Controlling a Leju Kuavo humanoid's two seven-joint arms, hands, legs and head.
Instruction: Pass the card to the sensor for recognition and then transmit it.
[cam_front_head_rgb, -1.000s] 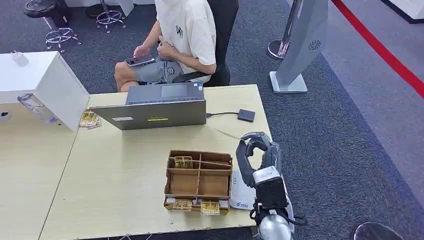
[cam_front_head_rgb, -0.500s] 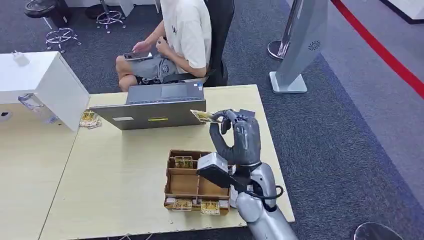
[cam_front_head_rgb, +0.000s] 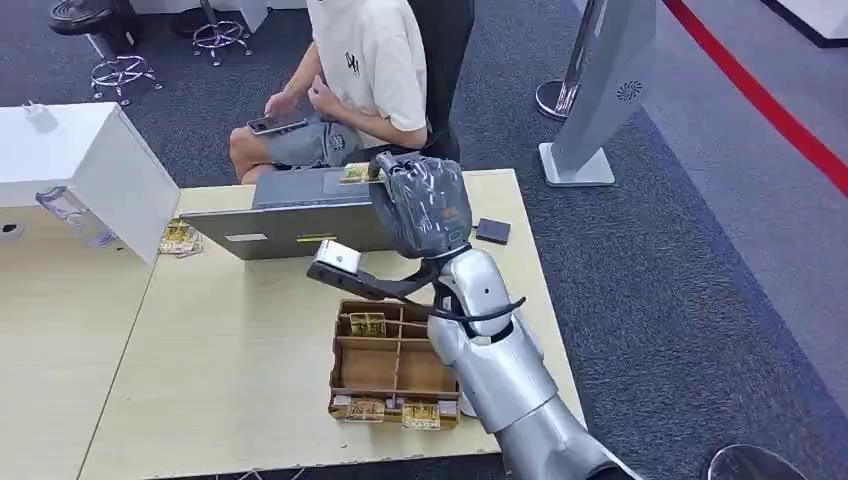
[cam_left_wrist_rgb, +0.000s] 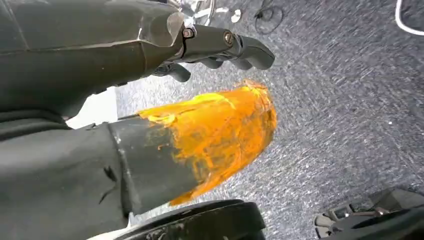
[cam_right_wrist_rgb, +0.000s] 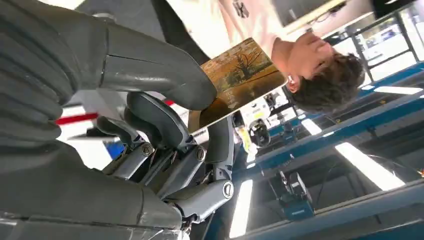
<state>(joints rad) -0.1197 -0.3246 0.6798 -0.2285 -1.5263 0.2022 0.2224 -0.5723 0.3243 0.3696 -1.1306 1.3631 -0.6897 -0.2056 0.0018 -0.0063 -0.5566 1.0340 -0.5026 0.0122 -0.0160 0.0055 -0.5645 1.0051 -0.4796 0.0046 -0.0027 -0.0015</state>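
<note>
Pinching the card (cam_right_wrist_rgb: 237, 75) by one edge above the laptop (cam_front_head_rgb: 300, 215), the right hand (cam_front_head_rgb: 420, 205) holds a thin, light, stiff, likely slippery item.

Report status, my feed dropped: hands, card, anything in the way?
Right hand pinches the card, raised over the laptop. Left hand hangs over carpet, holds nothing. A seated person sits just beyond the table, using a phone.

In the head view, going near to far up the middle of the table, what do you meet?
Brown cardboard divider box → grey open laptop → right hand holding a yellow picture card → seated person in a cream shirt.
</note>
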